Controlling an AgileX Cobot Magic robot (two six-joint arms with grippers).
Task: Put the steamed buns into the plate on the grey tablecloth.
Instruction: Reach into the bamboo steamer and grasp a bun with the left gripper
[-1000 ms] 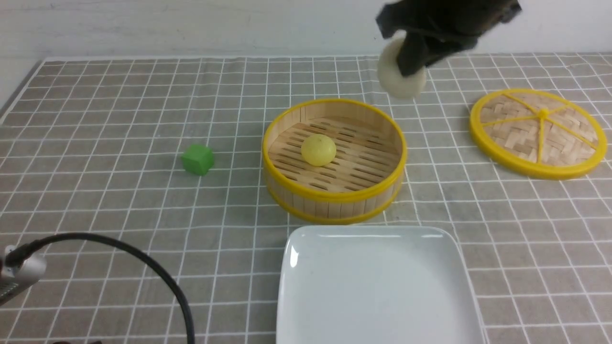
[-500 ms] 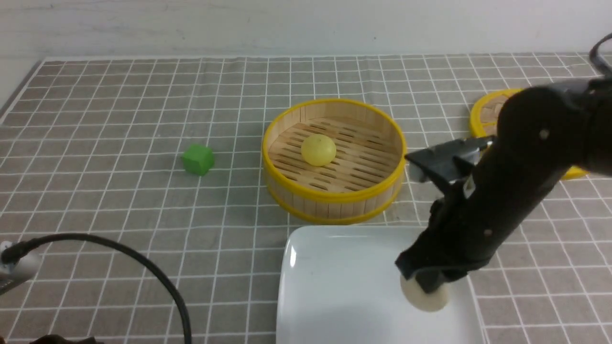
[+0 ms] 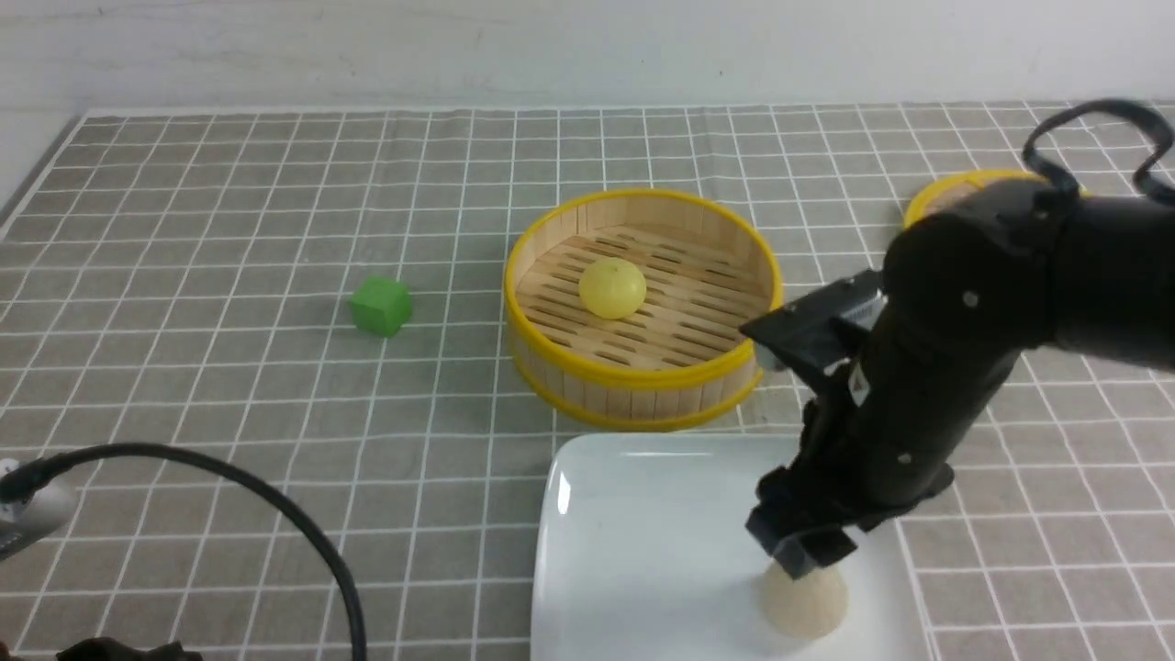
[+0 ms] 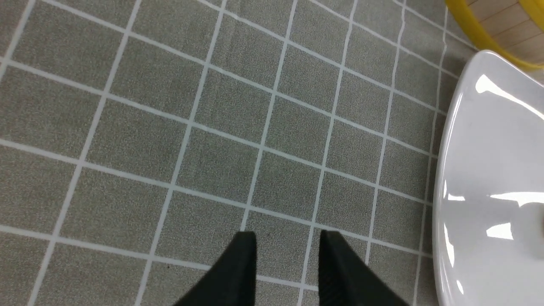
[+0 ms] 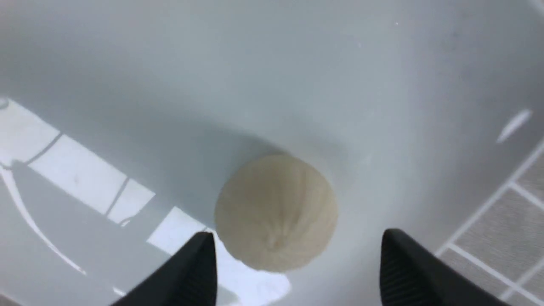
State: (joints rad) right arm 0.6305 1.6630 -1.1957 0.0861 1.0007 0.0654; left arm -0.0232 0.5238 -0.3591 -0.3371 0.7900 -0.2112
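Though apart, two buns (image 3: 804,601) (image 3: 611,286) (one plate (image 3: 643,551))

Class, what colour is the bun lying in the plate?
The bun is beige-white; clearest in the right wrist view.

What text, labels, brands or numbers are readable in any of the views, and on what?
No readable text in any view.
A small pale sticker on the right arm is too small and blurred to read.
No print shows on the plate, steamer basket, green cube, beige bun, yellow bun or tablecloth.
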